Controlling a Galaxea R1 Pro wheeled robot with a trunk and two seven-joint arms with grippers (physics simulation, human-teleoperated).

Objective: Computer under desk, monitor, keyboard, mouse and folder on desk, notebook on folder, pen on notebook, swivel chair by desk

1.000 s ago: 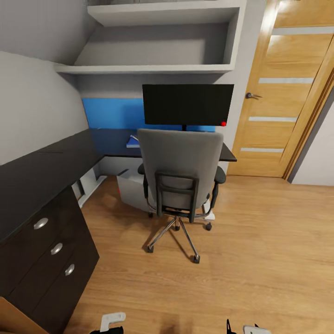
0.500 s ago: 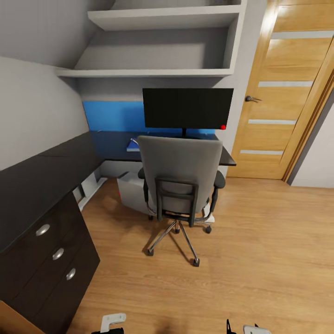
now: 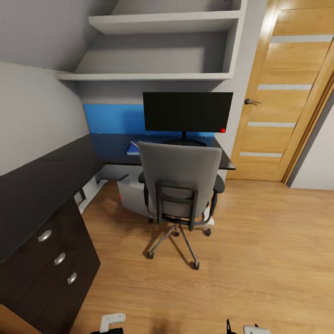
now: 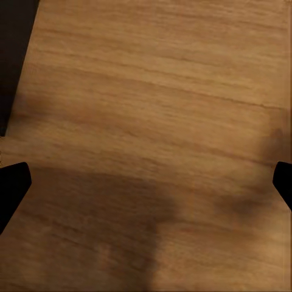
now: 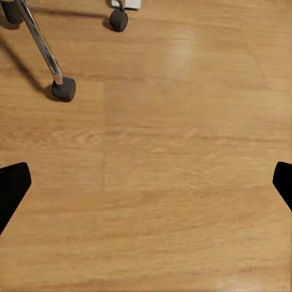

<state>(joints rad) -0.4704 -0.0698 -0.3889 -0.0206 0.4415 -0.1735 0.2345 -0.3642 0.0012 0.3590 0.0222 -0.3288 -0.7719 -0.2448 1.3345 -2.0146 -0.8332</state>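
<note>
The grey swivel chair (image 3: 181, 185) stands at the desk (image 3: 41, 176) with its back toward me. Behind it the black monitor (image 3: 188, 111) stands on the desk's far wing. A bright blue notebook (image 3: 133, 148) lies on the desk, partly hidden by the chair back. The light grey computer (image 3: 131, 195) sits on the floor under the desk. My left gripper (image 4: 146, 185) is open over bare wood floor. My right gripper (image 5: 146, 182) is open too, with a chair castor (image 5: 64, 88) ahead of it. Keyboard and mouse are hidden or out of view.
The black drawer unit (image 3: 51, 260) with silver knobs stands close on my left. Grey wall shelves (image 3: 162, 74) hang above the monitor. A wooden door (image 3: 283, 93) is at the right. Open plank floor (image 3: 260, 260) lies right of the chair.
The whole picture has slid slightly downward, so the camera has moved; more of the desk top behind the chair shows. The chair, desk things and grippers have not visibly moved.
</note>
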